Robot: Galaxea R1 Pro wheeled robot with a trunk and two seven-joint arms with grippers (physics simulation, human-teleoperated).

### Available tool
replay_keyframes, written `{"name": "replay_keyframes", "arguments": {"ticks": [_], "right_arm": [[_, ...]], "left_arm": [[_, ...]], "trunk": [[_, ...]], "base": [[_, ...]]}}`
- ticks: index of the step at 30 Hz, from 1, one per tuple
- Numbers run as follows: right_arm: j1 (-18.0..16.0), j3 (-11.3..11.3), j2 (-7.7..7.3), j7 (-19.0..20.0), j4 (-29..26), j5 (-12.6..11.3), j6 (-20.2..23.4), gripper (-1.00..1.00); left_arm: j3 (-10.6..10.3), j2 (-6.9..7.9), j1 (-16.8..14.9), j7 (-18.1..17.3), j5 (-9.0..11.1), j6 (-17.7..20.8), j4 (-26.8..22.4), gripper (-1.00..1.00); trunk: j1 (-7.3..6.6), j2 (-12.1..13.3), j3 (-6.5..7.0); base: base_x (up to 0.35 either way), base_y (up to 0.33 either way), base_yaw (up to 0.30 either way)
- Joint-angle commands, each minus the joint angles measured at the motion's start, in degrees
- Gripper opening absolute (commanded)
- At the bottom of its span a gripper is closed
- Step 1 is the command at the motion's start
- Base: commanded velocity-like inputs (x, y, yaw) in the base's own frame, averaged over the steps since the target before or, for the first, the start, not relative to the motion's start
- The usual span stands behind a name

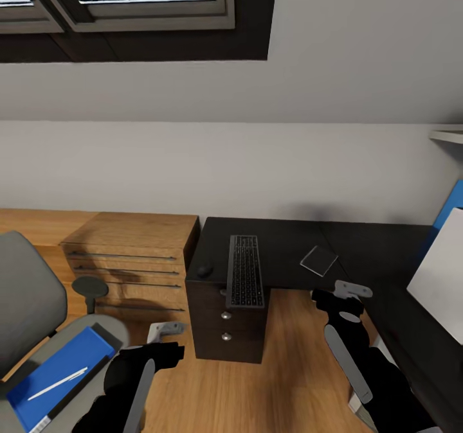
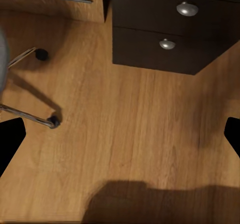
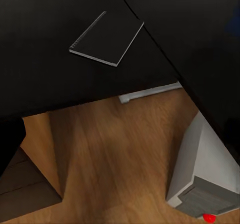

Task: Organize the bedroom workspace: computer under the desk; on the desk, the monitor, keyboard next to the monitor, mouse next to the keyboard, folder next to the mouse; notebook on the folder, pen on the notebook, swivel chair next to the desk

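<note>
The glossy black counter [image 1: 283, 247] carries a black keyboard [image 1: 245, 271] with dark grey keys, a black mouse [image 1: 204, 270] and a grey, white-edged notebook [image 1: 318, 260], while the grey swivel chair [image 1: 29, 291] bears a bright blue folder [image 1: 54, 369] under a white pen [image 1: 58, 383].

No writing can be read anywhere here. The keyboard [image 1: 245, 271] keys are too small to make out.

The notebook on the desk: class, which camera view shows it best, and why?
The right wrist view: the notebook appears large there, its pale edges clear against the black desk. The head view shows it small, a dark square right of the keyboard. The left wrist view looks at the floor and the drawer unit.
</note>
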Motion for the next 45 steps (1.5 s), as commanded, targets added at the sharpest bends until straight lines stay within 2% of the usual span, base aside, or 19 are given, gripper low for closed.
{"name": "replay_keyframes", "arguments": {"ticks": [1,11,12,13,14,19,20,21,24,45], "right_arm": [[-0.06,0.22,-0.06,-0.48,-0.1,-0.37,0.2,1.0],[-0.06,0.55,0.44,-0.58,-1.55,-0.49,-0.02,1.0],[-0.06,0.56,0.71,-0.61,-1.82,-0.48,-0.04,1.0],[-0.06,0.49,1.79,-0.73,-2.7,-0.42,-0.09,1.0],[-0.06,0.46,2.18,-0.76,-2.94,-0.37,-0.1,1.0],[-0.06,0.32,3.47,-0.86,-3.58,-0.18,-0.13,1.0],[-0.06,0.29,3.7,-0.88,-3.73,-0.14,-0.14,1.0],[-0.01,0.25,4.07,-0.79,-3.88,-0.09,-0.14,1.0],[0.01,0.18,4.11,-0.82,-3.9,-0.07,-0.14,1.0],[0.02,0.16,3.94,-0.83,-3.97,0.0,-0.44,1.0]], "left_arm": [[0.06,0.0,-0.05,0.4,0.33,0.22,-0.05,1.0],[0.52,0.08,-0.07,0.52,0.28,-0.09,-0.32,1.0],[0.55,0.08,-0.07,0.52,0.28,-0.11,-0.44,1.0],[0.62,0.09,-0.07,0.52,0.27,-0.14,-0.7,1.0],[0.63,0.09,-0.07,0.52,0.26,-0.14,-0.77,1.0],[0.74,0.1,-0.07,0.56,0.26,-0.23,-0.96,1.0],[1.14,0.1,-0.07,0.58,0.26,-0.26,-1.02,1.0],[4.55,0.1,-0.07,0.53,0.33,-0.34,-1.17,1.0],[5.17,0.07,-0.07,0.45,0.34,-0.35,-1.2,1.0],[5.34,0.1,-0.07,0.44,0.34,-0.35,-1.21,1.0]], "trunk": [[-0.22,0.36,0.11],[-2.41,4.37,1.91],[-2.63,4.77,2.09],[-2.85,5.18,2.27],[-3.07,5.58,2.44],[-4.17,7.58,3.34],[-4.39,7.98,3.52],[-4.61,8.38,3.7],[-5.27,9.59,4.24],[-9.88,18.01,8.03]], "base": [[0.0,0.0,0.0],[0.0,0.0,0.0],[0.0,0.0,0.0],[0.0,0.0,0.0],[0.0,0.0,0.0],[0.0,0.0,0.0],[0.0,0.0,0.0],[0.0,0.0,0.0],[0.0,0.0,0.0],[0.0,0.0,-0.003]]}}
